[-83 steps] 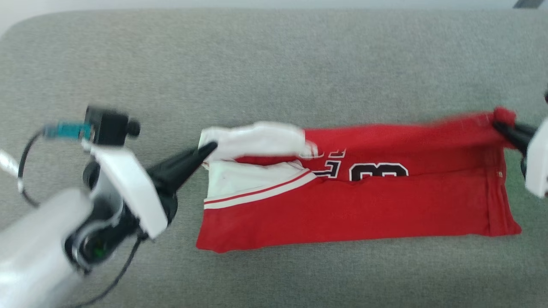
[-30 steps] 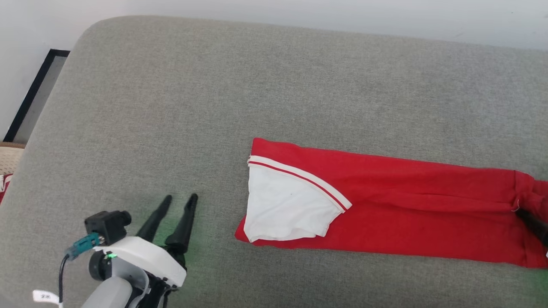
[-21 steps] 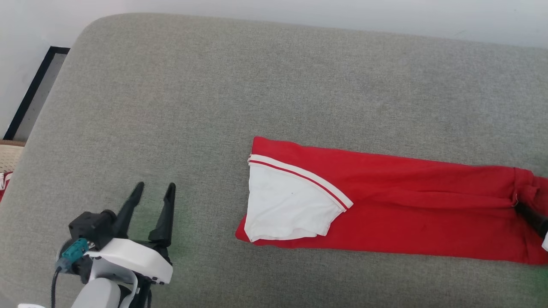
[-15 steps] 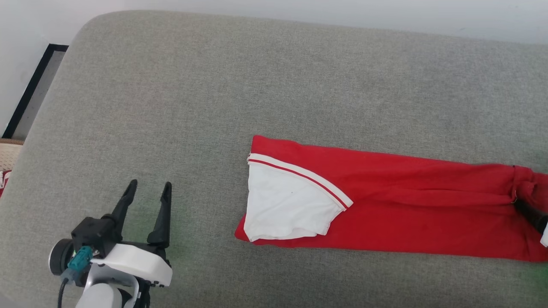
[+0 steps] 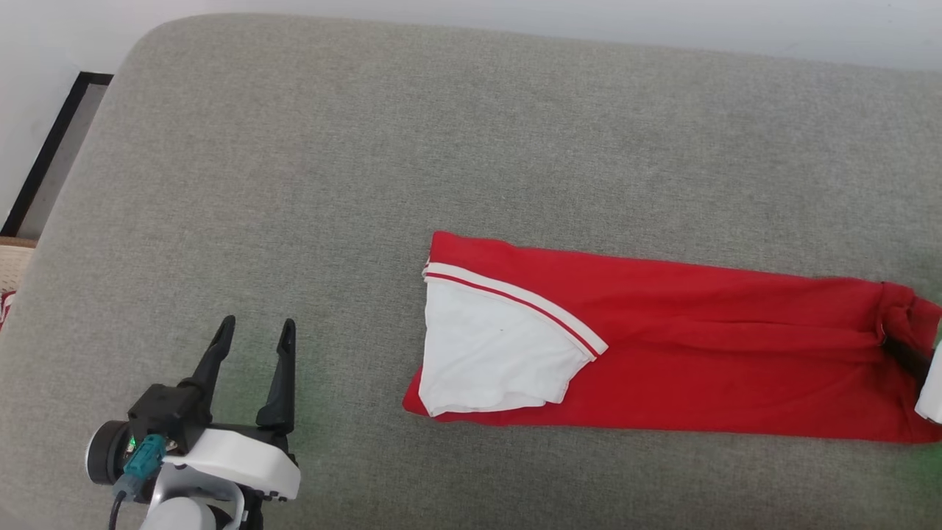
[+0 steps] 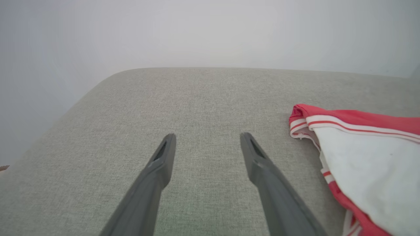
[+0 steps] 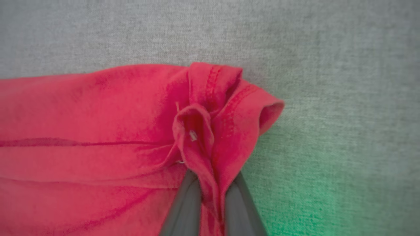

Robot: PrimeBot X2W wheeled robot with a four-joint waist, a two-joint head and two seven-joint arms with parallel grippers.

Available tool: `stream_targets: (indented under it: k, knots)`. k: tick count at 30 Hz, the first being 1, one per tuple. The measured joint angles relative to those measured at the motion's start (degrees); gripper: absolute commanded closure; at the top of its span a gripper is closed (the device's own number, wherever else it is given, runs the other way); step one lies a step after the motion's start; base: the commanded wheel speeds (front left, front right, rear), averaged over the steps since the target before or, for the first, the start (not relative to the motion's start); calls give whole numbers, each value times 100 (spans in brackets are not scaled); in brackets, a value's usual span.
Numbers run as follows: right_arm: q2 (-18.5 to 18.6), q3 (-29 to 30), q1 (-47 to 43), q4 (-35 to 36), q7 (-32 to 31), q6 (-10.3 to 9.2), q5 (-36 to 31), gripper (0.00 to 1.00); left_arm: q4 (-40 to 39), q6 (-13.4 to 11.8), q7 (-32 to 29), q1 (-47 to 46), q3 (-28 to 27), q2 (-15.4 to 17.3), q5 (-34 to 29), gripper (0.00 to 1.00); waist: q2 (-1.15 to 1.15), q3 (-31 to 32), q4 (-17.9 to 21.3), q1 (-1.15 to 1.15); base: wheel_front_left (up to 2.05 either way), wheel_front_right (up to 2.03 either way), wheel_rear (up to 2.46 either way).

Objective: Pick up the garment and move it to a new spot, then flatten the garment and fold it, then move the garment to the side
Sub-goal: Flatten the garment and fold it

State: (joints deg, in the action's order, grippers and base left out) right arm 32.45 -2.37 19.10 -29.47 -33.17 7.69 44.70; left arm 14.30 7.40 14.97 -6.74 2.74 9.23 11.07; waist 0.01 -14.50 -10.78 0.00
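The garment, a red shirt with a white sleeve and striped trim, lies folded into a long strip across the right half of the grey cushion. My right gripper is shut on a bunched fold of red fabric at the strip's right end, the cloth pinched between its two dark fingers. My left gripper stands open at the lower left, clear of the cloth. The left wrist view has its fingers apart over bare cushion, with the garment's white end off to the right.
The cushion's rounded left corner drops toward a pale wall and a dark-framed panel. A scrap of red and white cloth shows at the left edge. Bare cushion lies behind and left of the garment.
The right gripper has shut on the bunched right end of the garment. My left gripper drew back left, toward the near edge. The camera shifted slightly.
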Motion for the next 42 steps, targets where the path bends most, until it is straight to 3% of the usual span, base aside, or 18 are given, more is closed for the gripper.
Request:
stream_targets:
  k: [6, 20, 30, 34, 42]
  knots:
    - [53, 245, -62, 19, 224, 13, 96, 100, -99, 1, 0, 29, -14, 32, 36, 0, 0, 13, 112, 0, 0, 0, 0]
    - [945, 1321, -189, -402, 397, -11, 146, 100, -413, 12, 0, 40, 324, 260, 600, 0, 0, -32, 471, 0, 0, 0, 0]
    - [1594, 2062, -308, -964, 467, -18, 5, 100, -353, 12, 0, -23, 567, 407, 708, 0, 0, -50, 488, 0, 0, 0, 0]
    - [1597, 1986, -326, -900, 474, -18, 109, 100, -332, 12, 0, -36, 573, 403, 682, 0, 0, -2, 481, 0, 0, 0, 0]
    - [1562, 1377, -833, 243, 411, -19, 424, 100, -244, 12, 0, -34, 549, 381, 546, 0, 0, 154, 455, 0, 0, 0, 0]
